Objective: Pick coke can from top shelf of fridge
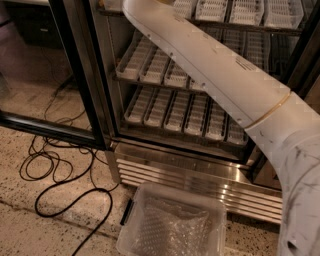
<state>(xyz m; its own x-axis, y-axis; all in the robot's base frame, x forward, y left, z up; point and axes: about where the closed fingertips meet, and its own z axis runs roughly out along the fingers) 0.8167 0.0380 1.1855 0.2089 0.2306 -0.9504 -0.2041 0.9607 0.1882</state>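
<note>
The fridge (pixel 195 172) stands open ahead, its black-framed glass door (pixel 45 70) swung out to the left. White slotted lane trays of the top shelf (pixel 240 10) show along the upper edge. My white arm (pixel 210 70) reaches diagonally up and left, leaving the picture at the top. The gripper is out of view past that edge. The coke can is out of view.
Two lower racks of white trays (pixel 175 107) sit behind the arm. A clear plastic bin (pixel 172 222) with bubble wrap rests on the floor before the steel louvred base (pixel 200 175). Black cables (pixel 55 170) coil on the speckled floor at left.
</note>
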